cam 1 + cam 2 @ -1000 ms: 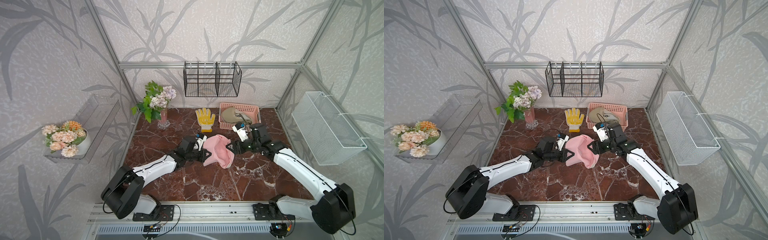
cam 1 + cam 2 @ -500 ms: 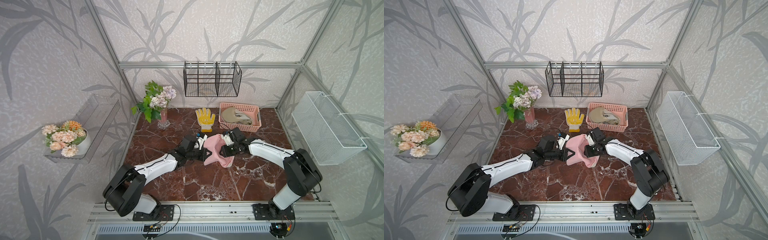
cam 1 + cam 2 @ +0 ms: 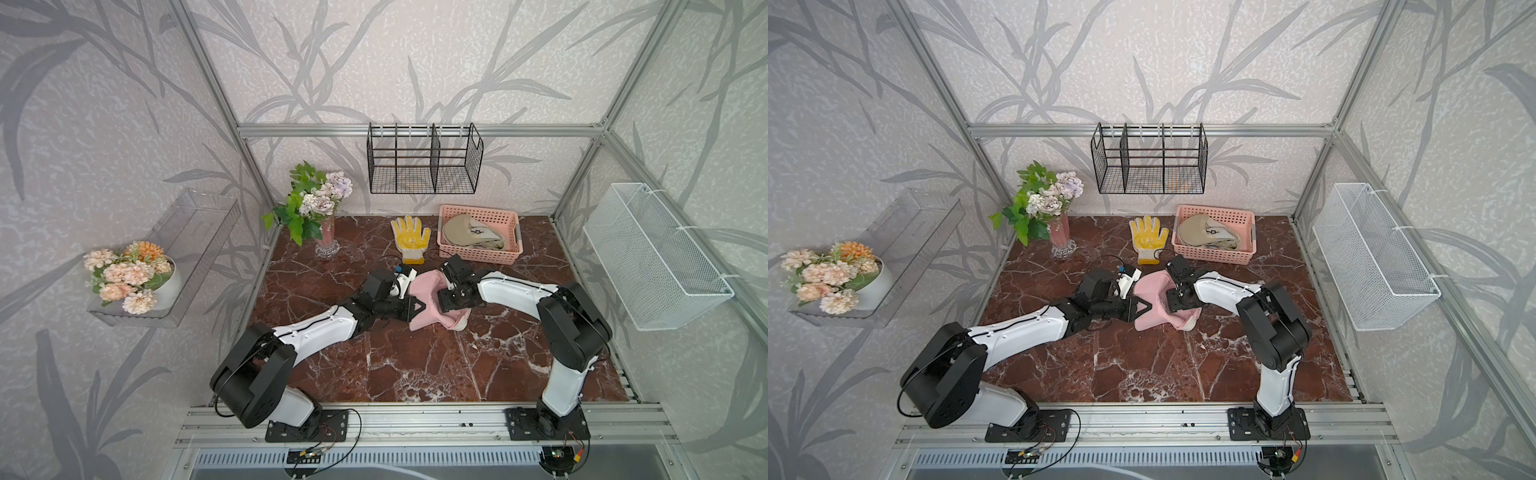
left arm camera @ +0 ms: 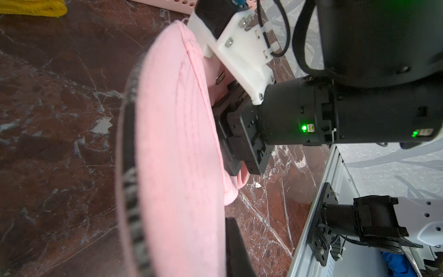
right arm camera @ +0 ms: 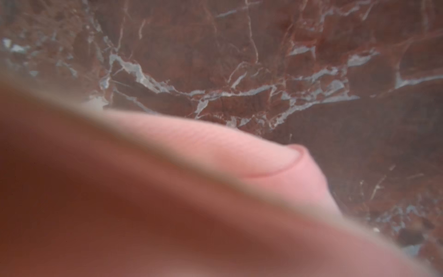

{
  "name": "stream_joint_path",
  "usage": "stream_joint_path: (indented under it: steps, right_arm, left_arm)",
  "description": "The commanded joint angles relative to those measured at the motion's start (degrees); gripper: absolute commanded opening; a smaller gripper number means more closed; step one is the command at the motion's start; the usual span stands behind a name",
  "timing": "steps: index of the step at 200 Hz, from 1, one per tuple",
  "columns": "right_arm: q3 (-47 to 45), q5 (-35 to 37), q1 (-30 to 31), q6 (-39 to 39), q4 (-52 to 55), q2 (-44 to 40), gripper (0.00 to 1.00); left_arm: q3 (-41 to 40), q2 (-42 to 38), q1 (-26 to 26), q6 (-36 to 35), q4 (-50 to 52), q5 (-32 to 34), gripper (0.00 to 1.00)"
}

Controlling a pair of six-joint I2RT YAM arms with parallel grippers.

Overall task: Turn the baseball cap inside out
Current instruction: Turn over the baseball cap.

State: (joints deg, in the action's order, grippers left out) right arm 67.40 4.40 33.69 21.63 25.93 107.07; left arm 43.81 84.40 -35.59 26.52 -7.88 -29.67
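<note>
The pink baseball cap lies crumpled mid-table, its crown bunched between both arms. My left gripper is shut on the cap's left edge. In the left wrist view the pink cloth is pinched at my left gripper. My right gripper pushes into the cap from the right, its fingers buried in the cloth. Blurred pink cap fabric fills most of the right wrist view and hides the jaws.
A yellow glove lies behind the cap. A pink basket beside it holds a beige cap. A flower vase stands back left. A black wire rack and a white wire basket hang on the walls.
The right arm has folded back and its gripper has moved left, from the cap's right edge into the cloth. The cap has bunched up. The left gripper has kept its hold.
</note>
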Motion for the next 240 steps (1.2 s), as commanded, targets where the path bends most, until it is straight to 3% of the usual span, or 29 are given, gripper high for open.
stream_joint_path:
  steps: [1,58,79,100,117,152,190,240]
  right_arm:
    - [1.6,1.4,1.0,0.2,3.8,3.9,0.66]
    - [-0.6,-10.7,1.1,0.0,-3.5,6.1,0.48]
    - [-3.1,-17.4,-0.1,0.0,-8.0,3.7,0.33]
    - [-8.2,-26.5,-3.0,1.5,-15.3,-1.2,0.11]
    - [-12.3,-34.2,-6.0,2.7,-21.1,-6.0,0.01]
    - [-19.8,-45.0,-12.0,6.1,-31.3,-16.5,0.0]
    - [-26.3,-48.0,-19.3,13.3,-39.0,-22.7,0.0]
    - [-32.3,-51.4,-25.3,22.0,-51.3,-23.4,0.02]
  left_arm:
    - [-0.2,2.3,0.2,-2.0,3.3,2.5,0.0]
    - [-0.8,4.0,0.3,-2.2,1.2,4.5,0.0]
    - [-1.4,4.0,0.7,-2.0,0.3,5.5,0.0]
    - [-2.7,3.3,2.3,-0.8,-2.0,5.6,0.0]
    - [-3.5,2.4,4.1,0.0,-3.0,6.3,0.0]
    - [-6.5,0.1,8.8,2.4,-5.3,6.3,0.0]
    - [-8.6,-3.0,11.7,2.3,-5.7,4.5,0.0]
    - [-8.6,-4.3,12.0,2.6,-5.5,-0.6,0.0]
